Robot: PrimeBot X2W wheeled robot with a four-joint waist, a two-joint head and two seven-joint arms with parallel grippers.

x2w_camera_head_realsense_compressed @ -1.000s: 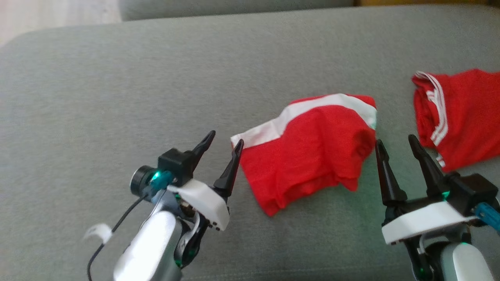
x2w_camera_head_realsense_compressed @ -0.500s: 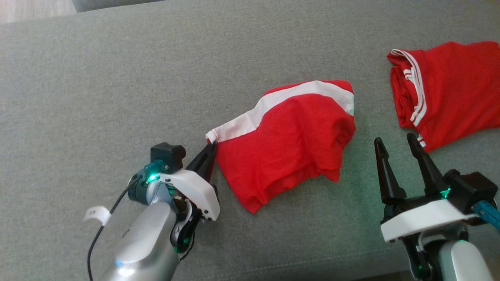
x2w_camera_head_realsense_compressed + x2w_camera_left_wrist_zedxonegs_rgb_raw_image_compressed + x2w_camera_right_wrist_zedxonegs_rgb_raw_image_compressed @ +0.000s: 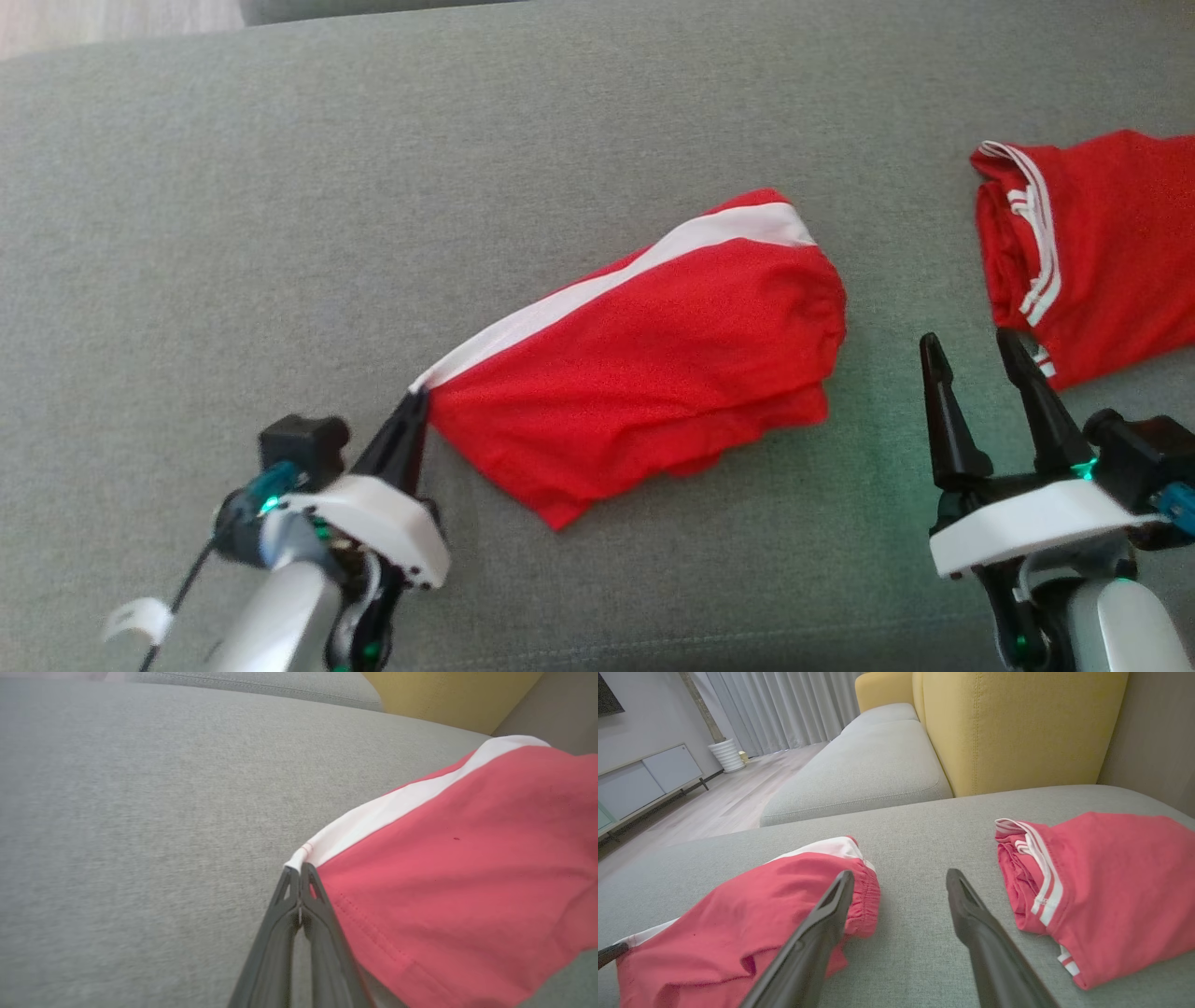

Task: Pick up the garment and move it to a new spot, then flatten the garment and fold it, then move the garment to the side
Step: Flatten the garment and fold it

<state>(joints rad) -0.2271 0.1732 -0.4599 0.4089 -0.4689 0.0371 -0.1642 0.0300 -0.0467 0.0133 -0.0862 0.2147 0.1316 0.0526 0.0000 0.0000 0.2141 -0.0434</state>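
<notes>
Red shorts with a white side stripe [image 3: 653, 364] lay mid-frame on the grey fabric cushion [image 3: 280, 187], one corner clamped in the left gripper [image 3: 417, 397] at lower left; the right gripper [image 3: 968, 339] gaped empty, lower right.

A grey sofa [image 3: 280, 187] with yellow backrest [image 3: 1017, 728] stands on pale wood floor [image 3: 738, 798].

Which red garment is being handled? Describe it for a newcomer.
On the grey sofa cushion, look to the middle: the red garment with one broad white band. The left claw pinches its corner; the other red garment at right has thin stripes.
</notes>
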